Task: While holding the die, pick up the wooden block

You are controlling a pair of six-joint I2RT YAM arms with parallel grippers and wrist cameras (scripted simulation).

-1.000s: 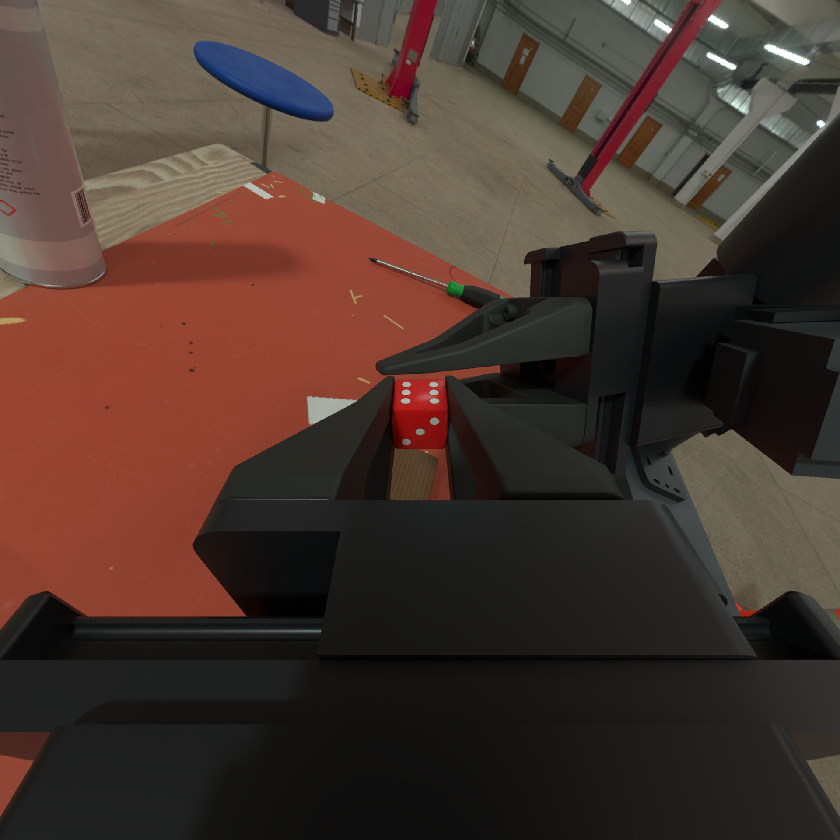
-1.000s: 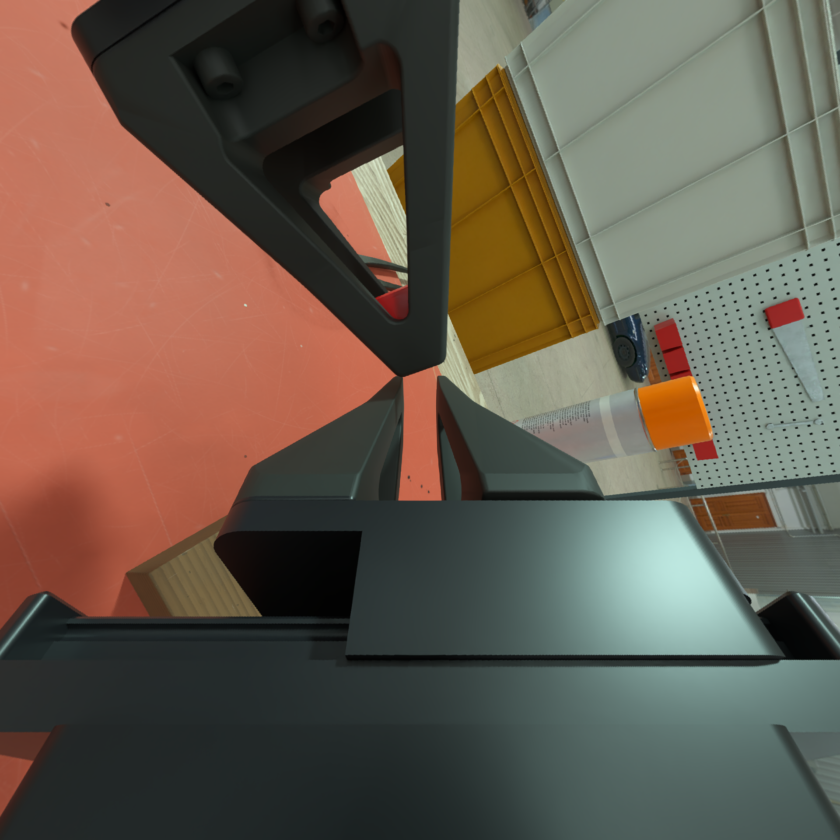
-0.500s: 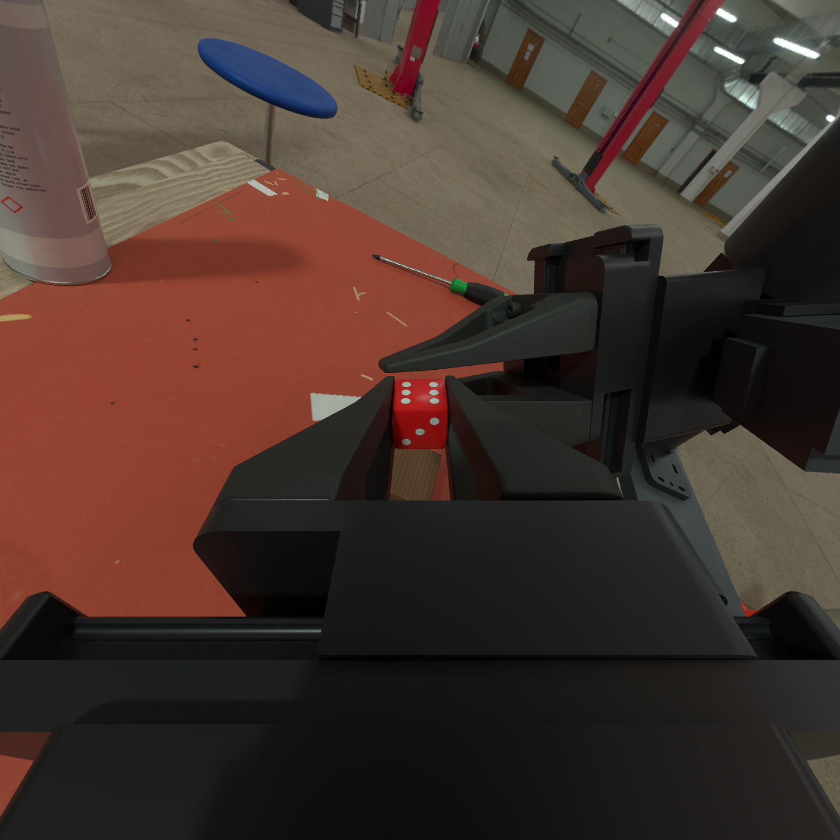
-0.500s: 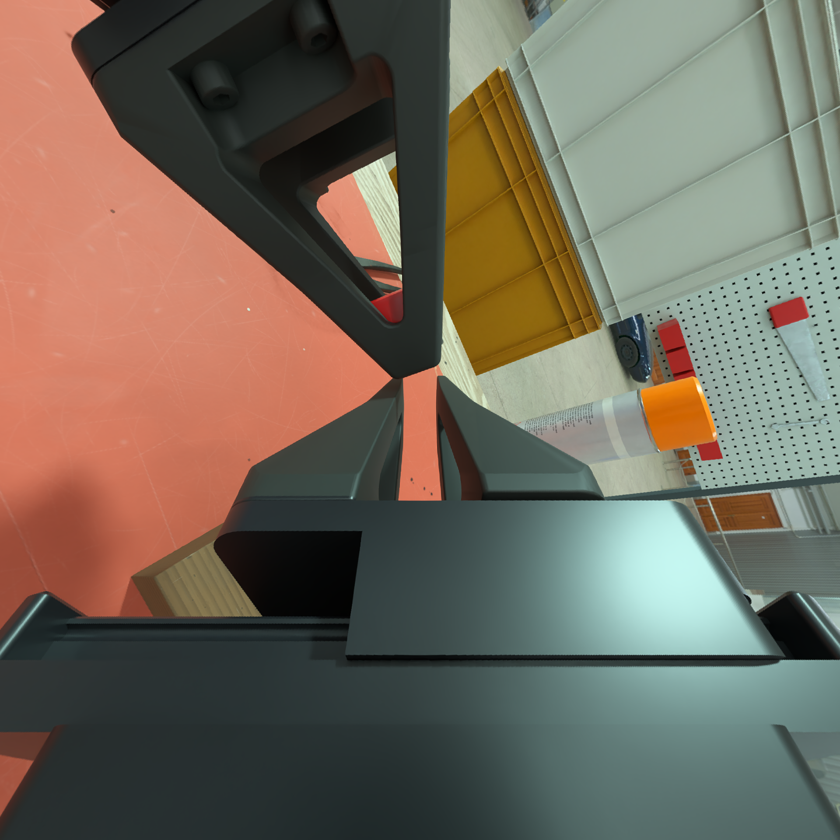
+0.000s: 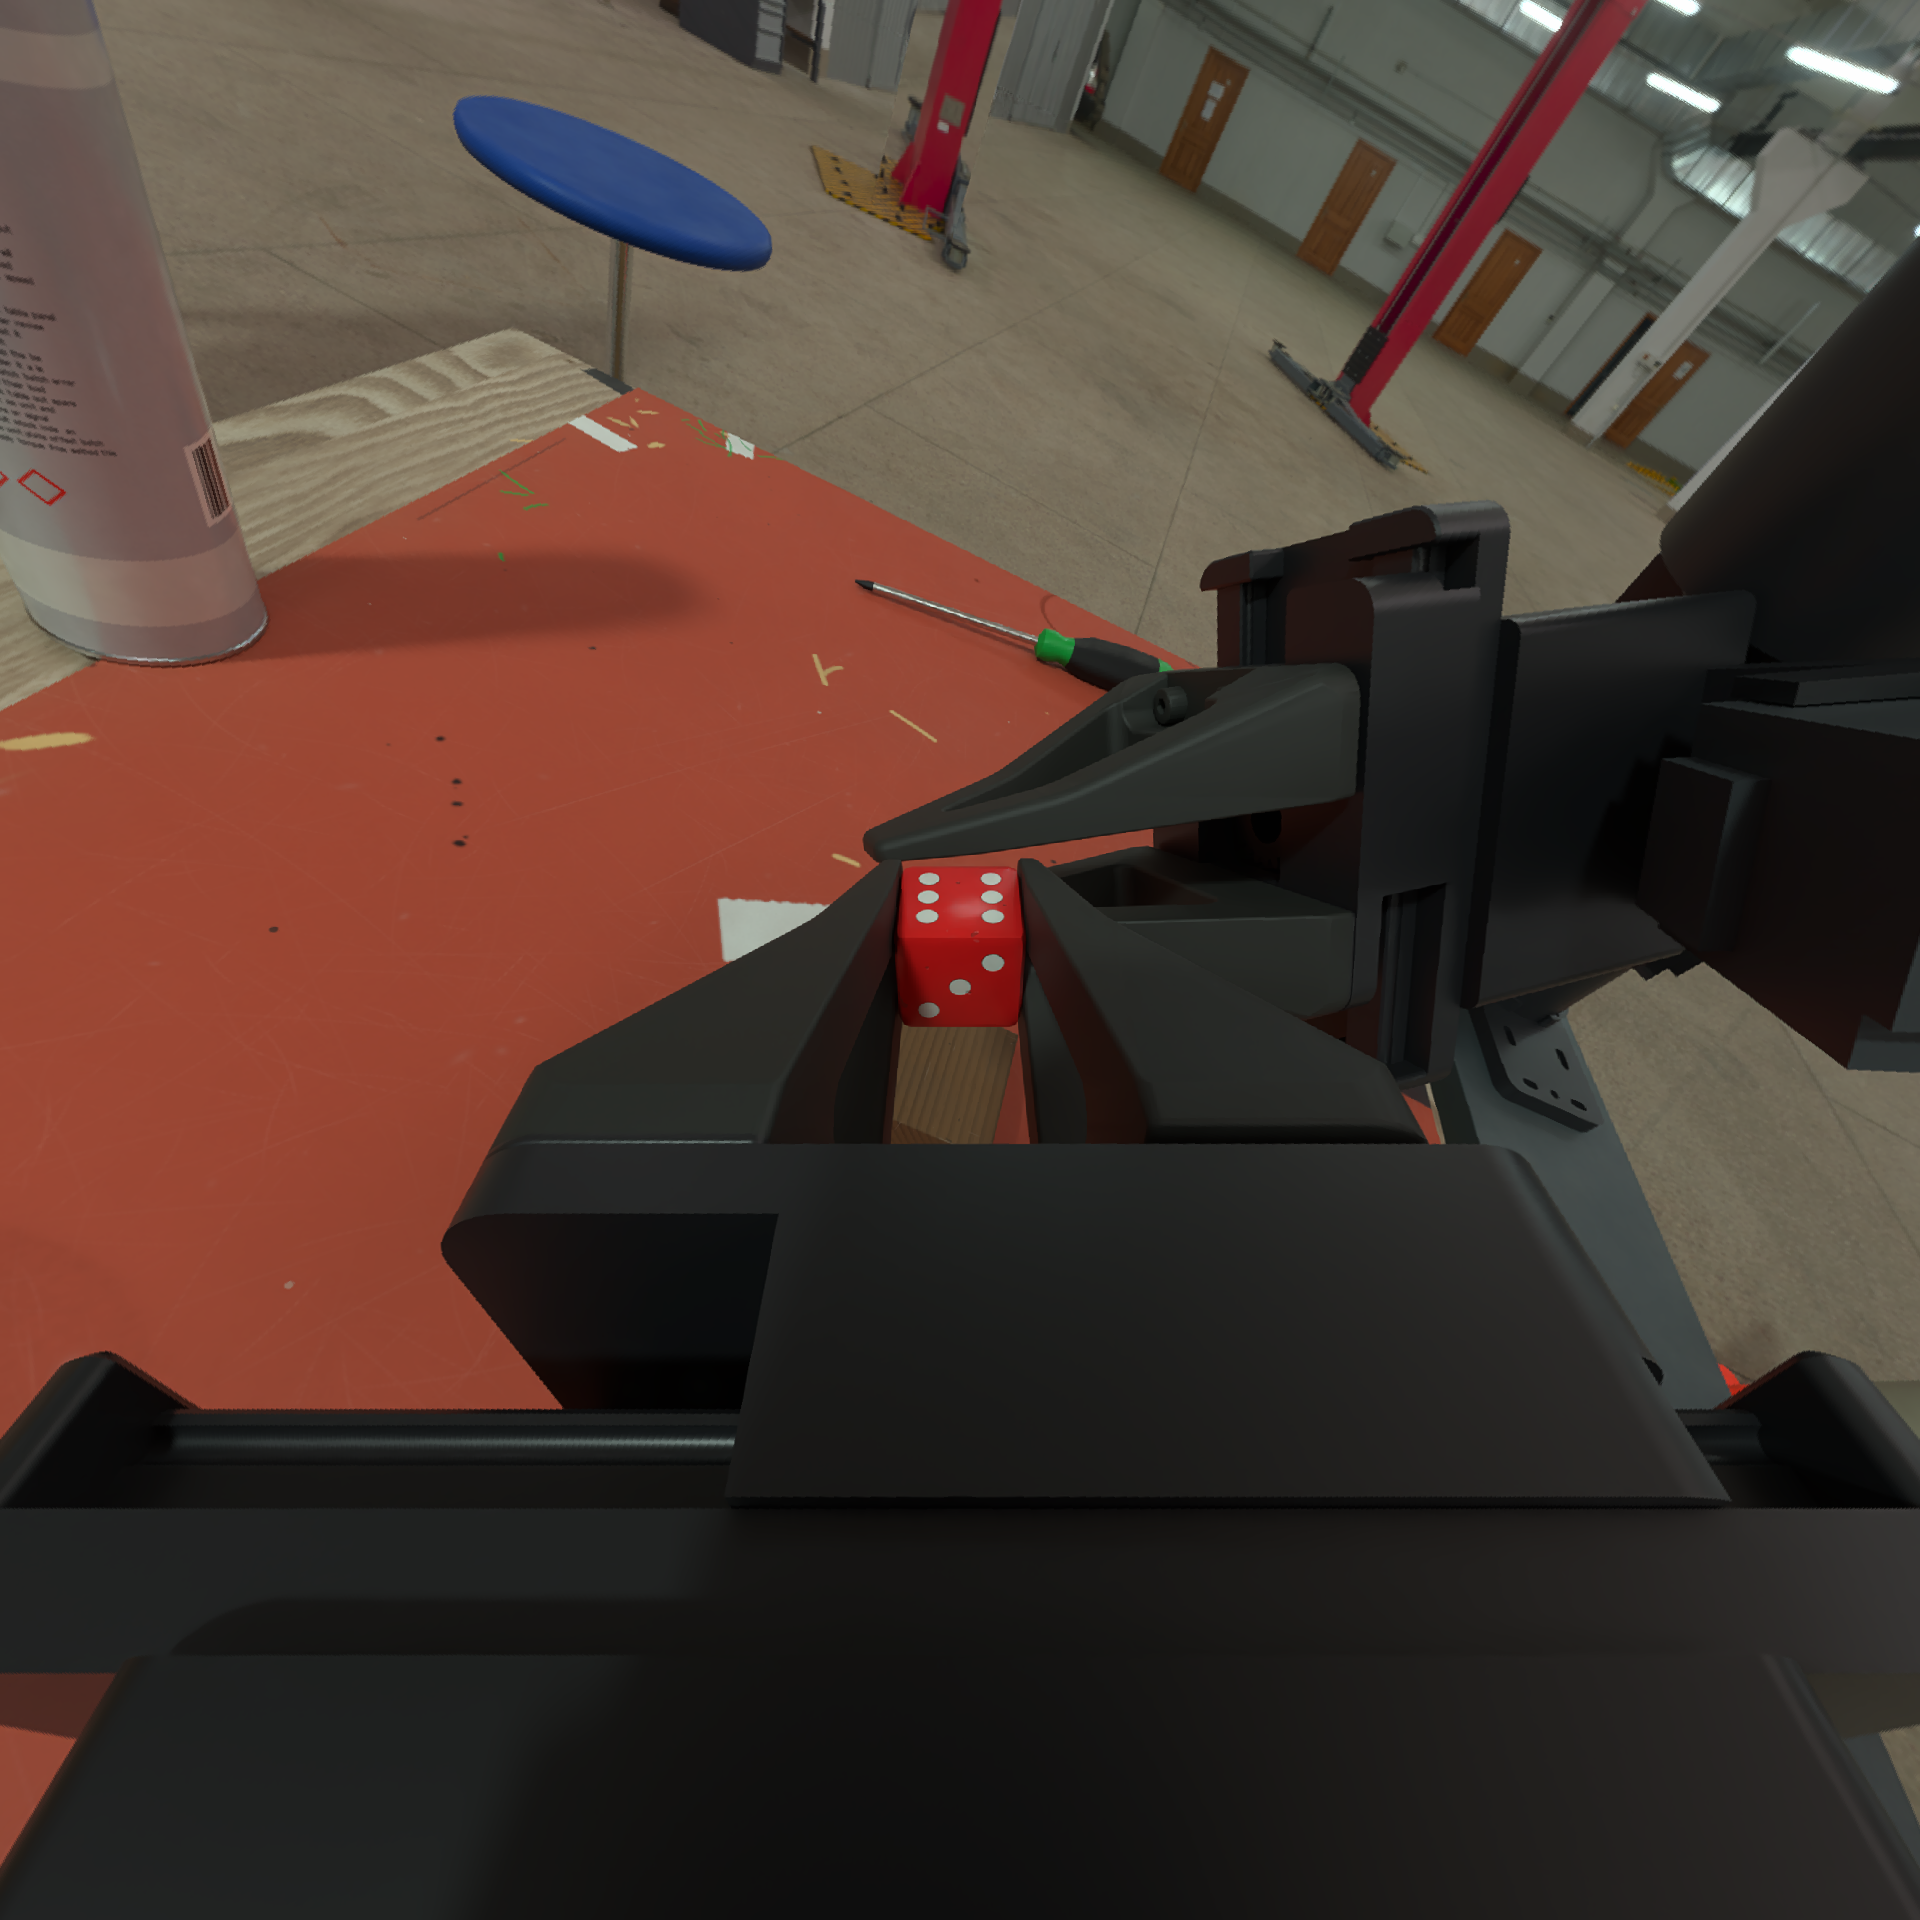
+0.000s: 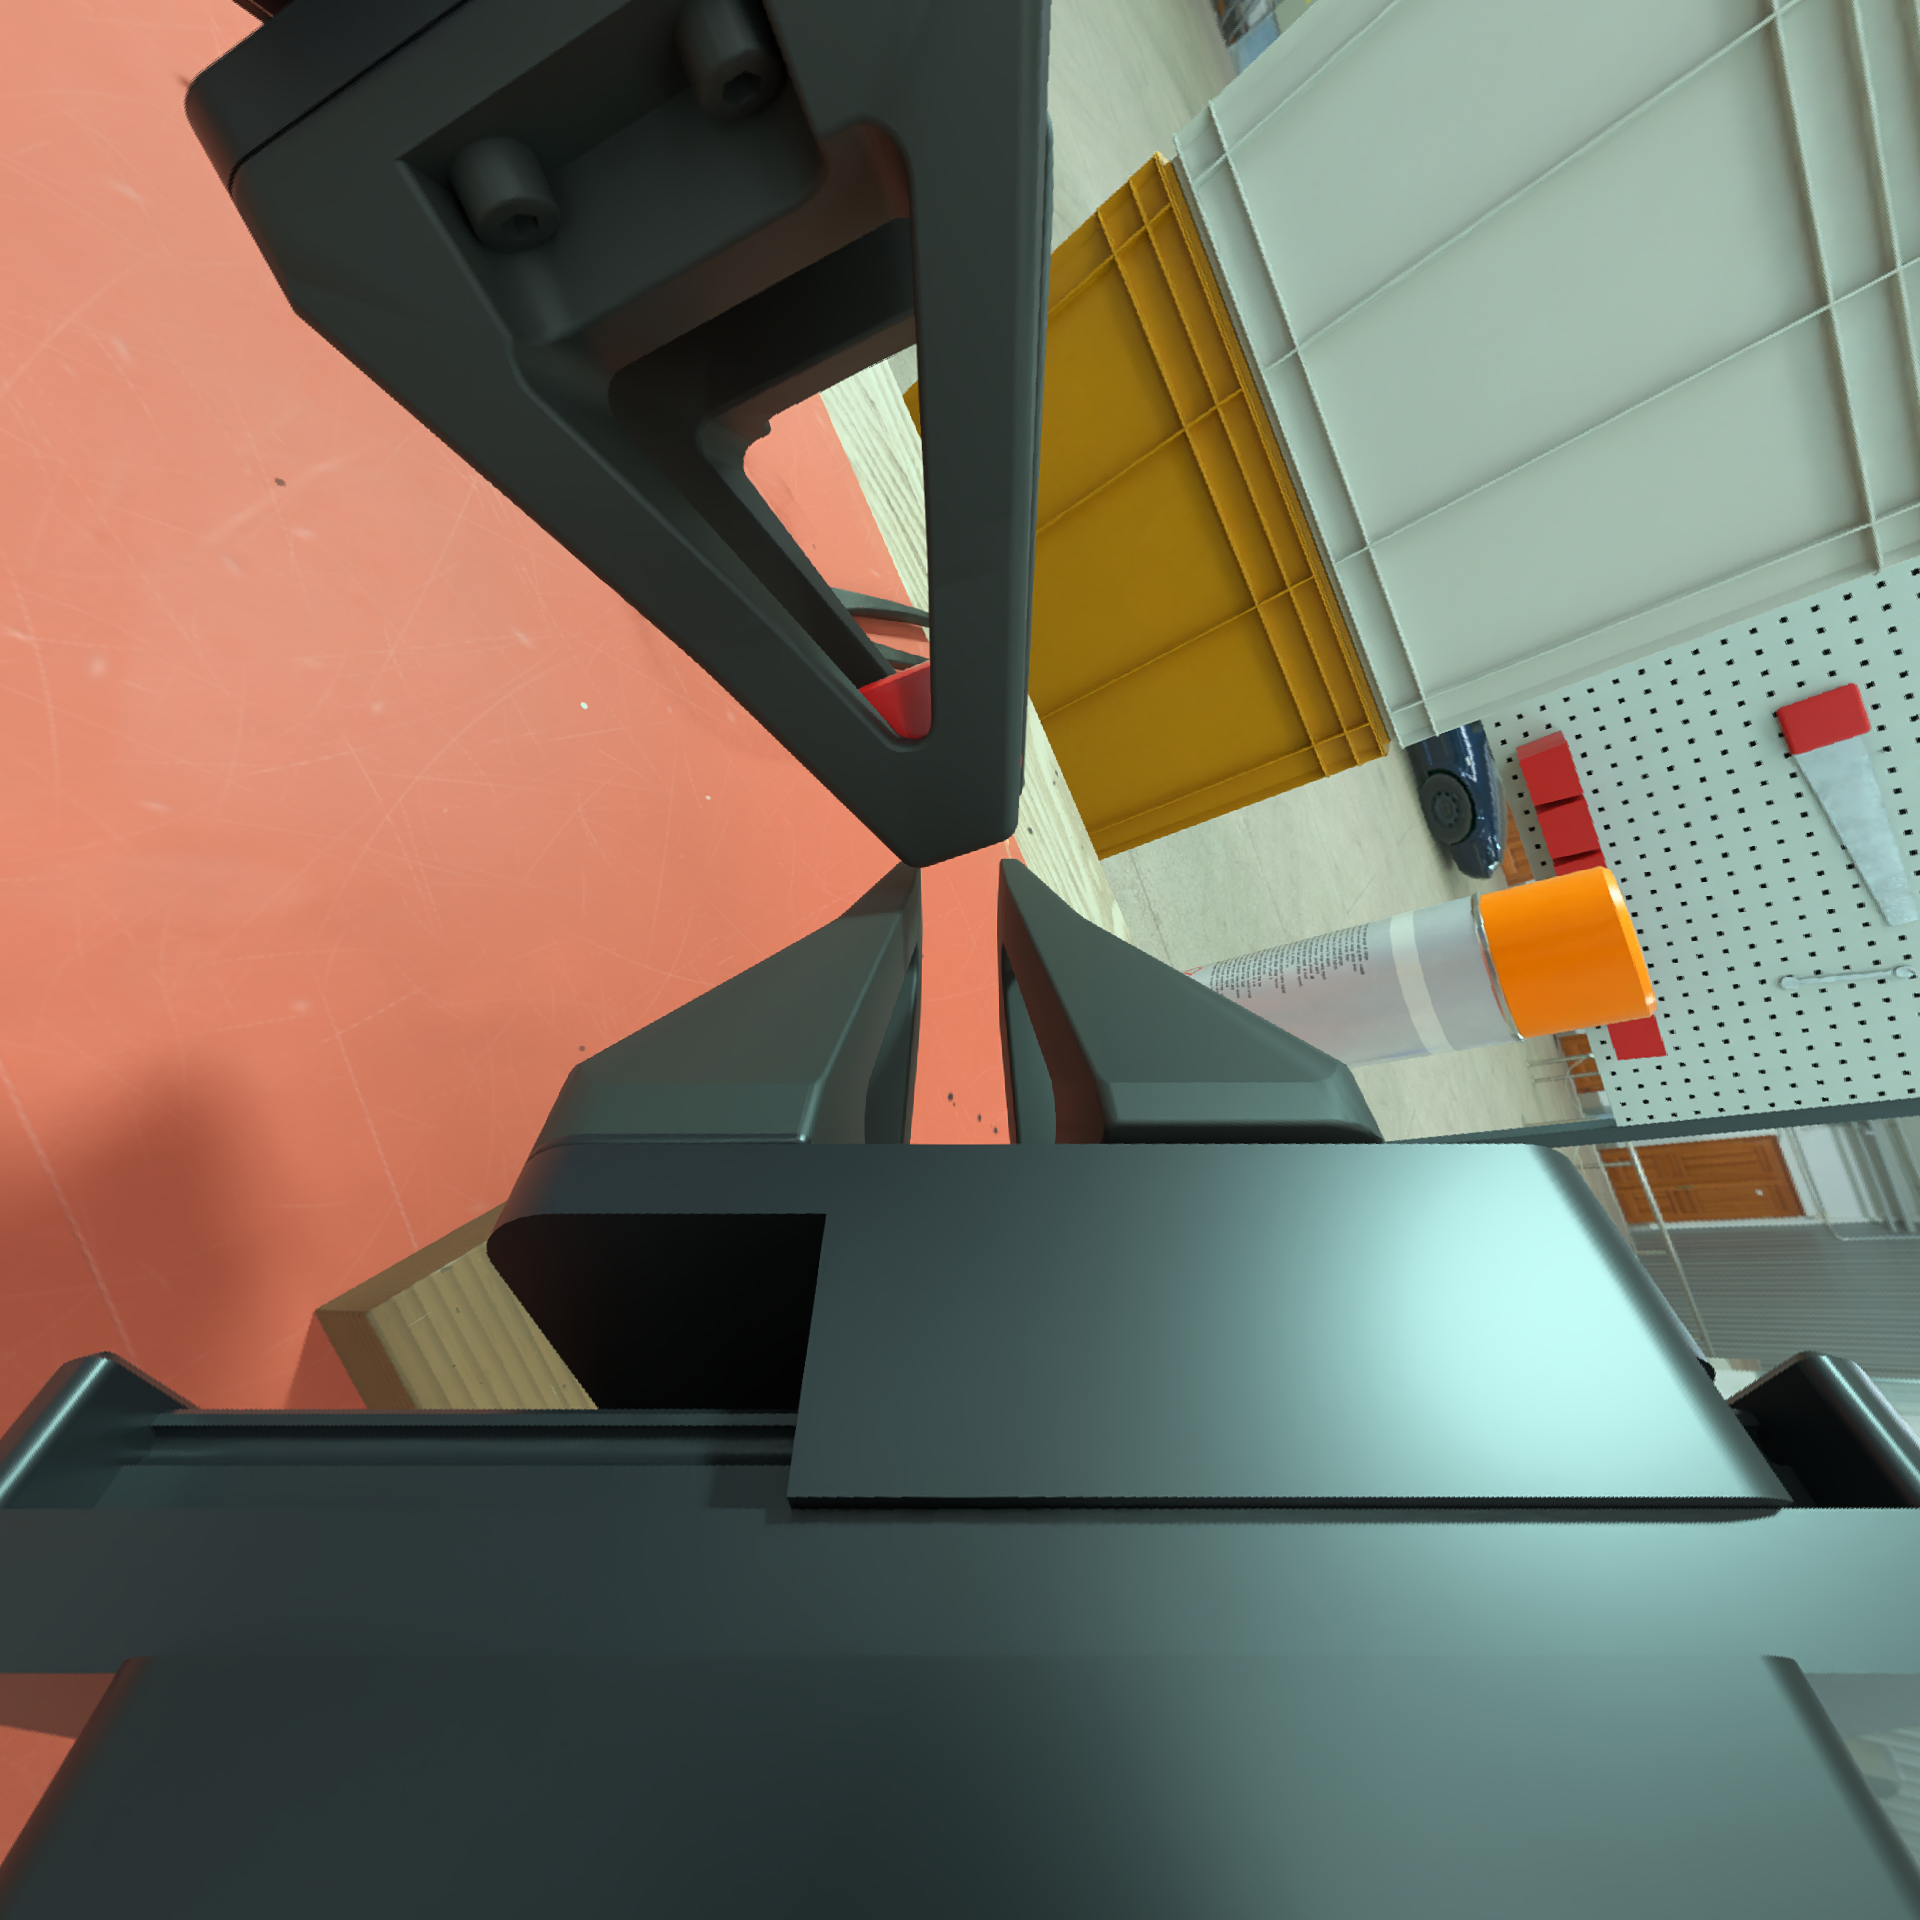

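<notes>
**Die held, block below**

My left tool grips the red die above the wooden block on the red table. My right tool, narrowly parted and empty, hovers beside it; the block lies beneath.

R end effector empty, wooden block below-left

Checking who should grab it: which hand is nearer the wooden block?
Hard to call. The wooden block lies below the left hand, which grips the die; the right hand has it beside its body.
</notes>
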